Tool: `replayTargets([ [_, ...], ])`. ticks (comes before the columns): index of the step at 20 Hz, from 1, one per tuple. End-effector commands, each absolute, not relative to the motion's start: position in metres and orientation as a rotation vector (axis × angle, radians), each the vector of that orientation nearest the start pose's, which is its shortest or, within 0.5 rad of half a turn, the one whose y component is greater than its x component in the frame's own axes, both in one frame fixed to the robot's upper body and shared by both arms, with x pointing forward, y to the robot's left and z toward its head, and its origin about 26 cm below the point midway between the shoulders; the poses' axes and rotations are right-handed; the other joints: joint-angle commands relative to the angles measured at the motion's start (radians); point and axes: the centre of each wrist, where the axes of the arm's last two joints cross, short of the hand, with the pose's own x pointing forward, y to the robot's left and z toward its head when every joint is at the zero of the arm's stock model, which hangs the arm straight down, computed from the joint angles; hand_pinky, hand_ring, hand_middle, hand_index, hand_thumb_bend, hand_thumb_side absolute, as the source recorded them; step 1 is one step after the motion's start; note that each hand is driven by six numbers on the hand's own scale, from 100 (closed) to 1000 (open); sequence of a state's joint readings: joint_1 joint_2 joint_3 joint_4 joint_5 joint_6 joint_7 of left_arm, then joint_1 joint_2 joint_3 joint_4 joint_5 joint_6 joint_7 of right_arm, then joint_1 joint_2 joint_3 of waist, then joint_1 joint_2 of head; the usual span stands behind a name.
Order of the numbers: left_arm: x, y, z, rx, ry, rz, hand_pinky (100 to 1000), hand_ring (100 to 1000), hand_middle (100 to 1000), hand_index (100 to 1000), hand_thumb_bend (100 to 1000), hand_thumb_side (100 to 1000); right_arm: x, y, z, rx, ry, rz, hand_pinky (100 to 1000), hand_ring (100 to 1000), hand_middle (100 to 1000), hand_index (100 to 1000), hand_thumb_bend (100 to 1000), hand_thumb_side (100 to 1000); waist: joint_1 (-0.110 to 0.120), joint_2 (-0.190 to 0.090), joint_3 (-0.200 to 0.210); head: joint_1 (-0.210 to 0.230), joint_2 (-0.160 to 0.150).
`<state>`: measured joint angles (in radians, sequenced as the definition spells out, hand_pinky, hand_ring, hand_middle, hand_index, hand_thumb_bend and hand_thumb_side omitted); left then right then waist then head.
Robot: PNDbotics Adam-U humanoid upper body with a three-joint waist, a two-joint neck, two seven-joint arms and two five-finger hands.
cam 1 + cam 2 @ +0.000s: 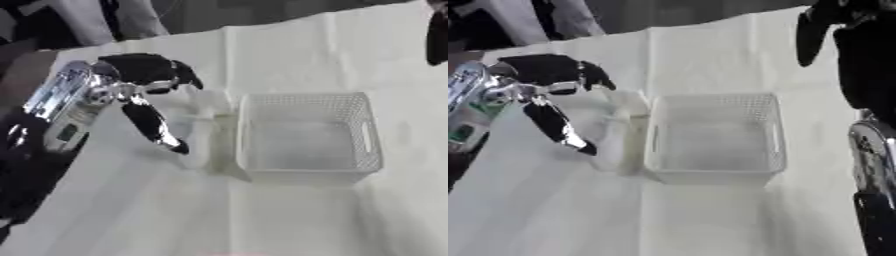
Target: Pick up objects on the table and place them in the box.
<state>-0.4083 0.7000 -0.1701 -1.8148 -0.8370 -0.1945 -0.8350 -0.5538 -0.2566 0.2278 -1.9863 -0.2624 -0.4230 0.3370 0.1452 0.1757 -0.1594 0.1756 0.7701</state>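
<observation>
A white mesh box (367, 165) stands in the middle of the cloth-covered table, and I see nothing inside it. A pale whitish object (626, 131), blurred and hard to make out, stands against the box's left wall. My left hand (144, 70) hovers just left of that object. Its fingers arch over toward the object's top and its thumb (153, 125) is spread downward, well apart from them. I cannot tell whether the hand touches the object. My right hand (820, 25) hangs high at the upper right, to the right of the box, seen only as a dark shape.
A white cloth (262, 220) with fold creases covers the table. My right forearm (872, 150) runs down the right edge of the right eye view. The table's far edge (262, 22) runs along the top, with dark floor beyond.
</observation>
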Motion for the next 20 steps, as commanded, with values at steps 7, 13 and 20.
replayTargets([
  [7, 0.334, 0.3, 0.229, 0.863, -1.186, -1.929, 547, 713, 856, 944, 1000, 648, 0.304, -0.164, 0.252, -0.771, 3.05, -1.02, 207, 324, 616, 808, 100, 1000, 0.001, -0.006, -0.003, -0.009, 0.0],
  [13, 0.331, 0.299, 0.247, 0.935, -1.342, -1.818, 529, 706, 846, 935, 1000, 635, 0.304, -0.164, 0.251, -0.772, 3.047, -1.032, 203, 320, 613, 805, 100, 1000, 0.002, -0.005, 0.0, -0.019, 0.0],
  [20, 0.334, 0.3, 0.262, 1.002, -1.385, -1.764, 532, 703, 840, 928, 1000, 630, 0.303, -0.163, 0.251, -0.784, 3.039, -1.045, 201, 318, 612, 803, 100, 1000, 0.004, -0.005, -0.002, -0.021, 0.0],
])
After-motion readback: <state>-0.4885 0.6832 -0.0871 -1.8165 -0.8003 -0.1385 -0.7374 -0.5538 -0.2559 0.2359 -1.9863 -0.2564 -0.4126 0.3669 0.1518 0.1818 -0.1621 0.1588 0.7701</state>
